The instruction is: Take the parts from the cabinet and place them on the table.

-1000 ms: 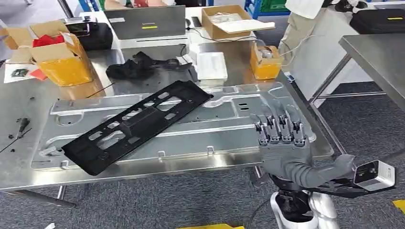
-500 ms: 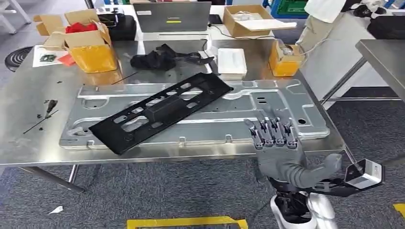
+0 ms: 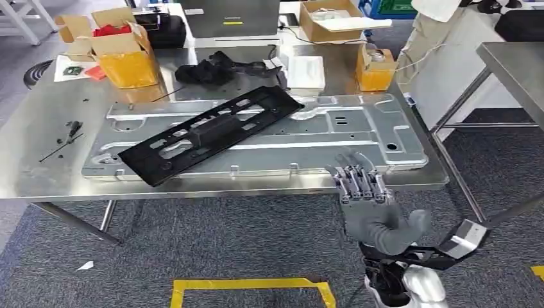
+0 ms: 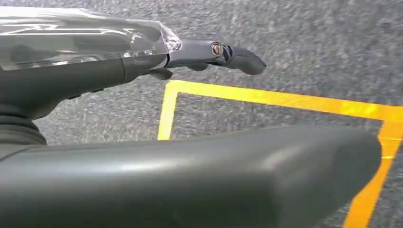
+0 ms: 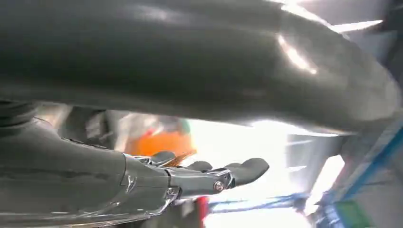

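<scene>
A long black plastic part (image 3: 208,135) lies slantwise on a large silver metal panel (image 3: 359,131), which rests flat on the steel table (image 3: 38,173). My right hand (image 3: 369,205) is raised just in front of the table's near edge, fingers stretched toward the panel's front rim, holding nothing. In the right wrist view the right hand (image 5: 142,180) has its fingers out straight and nothing between them. My left hand (image 4: 119,71) hangs over the grey carpet, fingers extended, with nothing in it.
Yellow cardboard boxes (image 3: 122,58), a black clump of parts (image 3: 212,69), a white box (image 3: 306,69), a small orange box (image 3: 374,67) and a screwdriver (image 3: 72,130) share the table. Another steel table (image 3: 513,64) stands at right. Yellow floor tape (image 3: 250,285) runs below.
The whole picture has shifted: the camera has drawn back from the table. My right hand, earlier over the silver panel, is now in front of the table's edge. The parts stay put.
</scene>
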Robot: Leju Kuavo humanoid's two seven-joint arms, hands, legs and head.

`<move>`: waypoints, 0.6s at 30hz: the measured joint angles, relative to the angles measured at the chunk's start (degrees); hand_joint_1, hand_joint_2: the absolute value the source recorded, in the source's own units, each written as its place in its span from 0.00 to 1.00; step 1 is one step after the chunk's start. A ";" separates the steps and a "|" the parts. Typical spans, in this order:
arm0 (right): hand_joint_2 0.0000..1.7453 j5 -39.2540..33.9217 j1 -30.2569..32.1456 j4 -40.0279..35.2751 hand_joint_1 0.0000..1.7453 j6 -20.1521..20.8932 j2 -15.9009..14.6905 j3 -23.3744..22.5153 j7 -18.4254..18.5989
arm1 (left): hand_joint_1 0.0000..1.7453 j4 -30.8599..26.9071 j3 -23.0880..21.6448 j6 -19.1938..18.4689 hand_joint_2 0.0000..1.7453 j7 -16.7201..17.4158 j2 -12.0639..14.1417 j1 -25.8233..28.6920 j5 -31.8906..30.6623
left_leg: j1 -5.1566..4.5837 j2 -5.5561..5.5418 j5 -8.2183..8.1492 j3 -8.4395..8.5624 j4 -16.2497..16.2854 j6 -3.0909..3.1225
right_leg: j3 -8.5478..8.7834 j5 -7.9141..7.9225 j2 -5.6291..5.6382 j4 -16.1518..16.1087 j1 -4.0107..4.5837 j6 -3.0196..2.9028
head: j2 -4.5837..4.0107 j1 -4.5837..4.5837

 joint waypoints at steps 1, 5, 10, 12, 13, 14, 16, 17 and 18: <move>0.00 1.70 0.47 0.59 0.00 -0.83 0.00 0.04 -0.04 | 0.00 0.00 0.18 0.00 0.00 0.00 -0.02 -0.04 0.00 | -0.10 0.02 1.40 3.60 -5.39 0.32 | -0.65 0.16 0.00 0.47 0.06 0.16 | 0.00 0.00; 0.00 3.10 2.50 5.60 0.00 -2.25 -0.02 0.20 -0.31 | 0.00 -0.07 0.79 0.15 0.00 -0.11 -0.31 -0.20 0.00 | -0.69 0.15 0.12 7.15 -12.49 0.92 | -2.02 1.49 -0.11 1.31 0.20 1.33 | 0.00 0.04; 0.00 2.50 4.50 15.31 0.00 -3.88 -0.09 0.17 0.15 | 0.00 -0.28 1.33 0.13 0.00 -0.17 -1.09 -0.10 -0.76 | -0.25 0.48 2.72 4.60 -12.80 3.17 | -4.95 -7.24 0.69 9.56 -0.35 3.15 | 0.00 0.20; 0.00 4.37 4.67 20.23 0.00 -6.23 -0.09 0.20 1.05 | 0.00 -0.28 1.71 0.13 0.00 -0.20 -1.22 -0.07 -1.01 | -0.31 0.49 3.82 3.04 -12.57 3.15 | -6.50 -10.78 0.70 17.49 -0.65 3.59 | 0.00 0.17; 0.00 5.46 4.62 23.22 0.00 -7.72 -0.09 0.22 1.29 | 0.00 -0.28 1.88 0.11 0.00 -0.26 -1.25 -0.07 -1.11 | -0.31 0.49 4.29 2.20 -12.37 3.09 | -6.01 -10.01 0.72 18.67 -0.75 3.70 | 0.00 0.17; 0.00 6.34 4.55 24.99 0.00 -8.62 -0.07 0.22 1.31 | 0.00 -0.28 1.95 0.04 0.00 -0.37 -1.27 -0.11 -1.14 | -0.33 0.48 4.70 1.42 -12.11 3.04 | -4.42 -8.24 0.73 17.45 -0.83 3.76 | 0.00 0.17; 0.00 8.08 4.23 30.84 0.00 -11.49 -0.07 0.24 1.35 | 0.00 -0.28 2.21 -0.17 0.00 -0.72 -1.42 -0.10 -1.44 | -0.36 0.38 5.44 -0.10 -11.65 2.80 | 1.54 -4.50 0.78 9.55 -0.86 3.46 | 0.00 0.17; 0.00 7.95 3.73 32.79 0.00 -11.49 -0.02 0.24 1.55 | 0.00 -0.28 2.21 -0.20 0.00 -0.85 -1.49 -0.10 -1.79 | -0.38 0.35 5.83 -0.40 -11.50 2.61 | 4.99 -4.45 0.95 4.78 -0.81 3.13 | 0.00 0.15; 0.00 8.12 2.73 35.68 0.00 -12.29 0.04 0.24 1.35 | 0.00 -0.28 2.23 -0.20 0.00 -0.98 -1.60 -0.08 -1.88 | -0.70 0.37 6.13 -0.68 -11.41 2.26 | 8.40 -4.74 1.19 0.28 -0.49 2.75 | 0.00 0.20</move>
